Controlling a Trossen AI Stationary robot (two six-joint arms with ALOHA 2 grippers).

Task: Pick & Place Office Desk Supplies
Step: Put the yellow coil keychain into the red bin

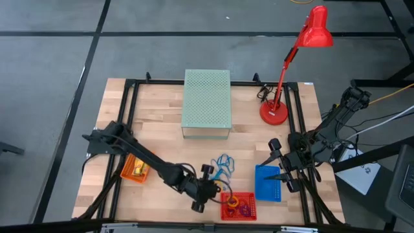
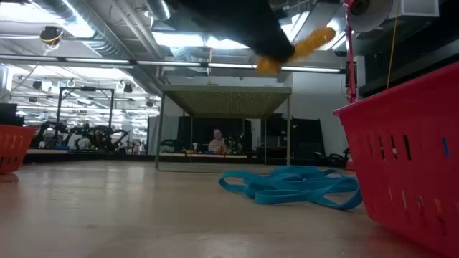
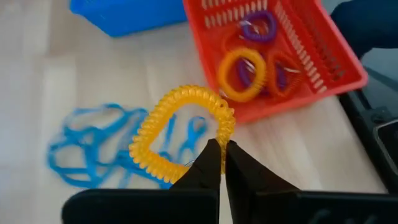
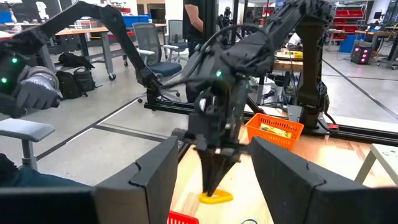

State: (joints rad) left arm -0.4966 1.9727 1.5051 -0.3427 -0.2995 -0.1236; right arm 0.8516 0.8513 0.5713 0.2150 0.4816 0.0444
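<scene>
Clenched on a yellow coil [image 3: 183, 134], the left gripper [image 3: 222, 154] reaches low beside the red basket [image 3: 323, 59]; right gripper [image 1: 279, 169] gapes over a blue tray [image 1: 267, 183].

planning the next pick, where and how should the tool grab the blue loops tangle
Come straight down on the blue loops, pinching a raised strand where several cross near the pile's middle. The tangle lies flat and loose on the table, so a side approach would likely just push it. The red basket sits close beside it.
</scene>
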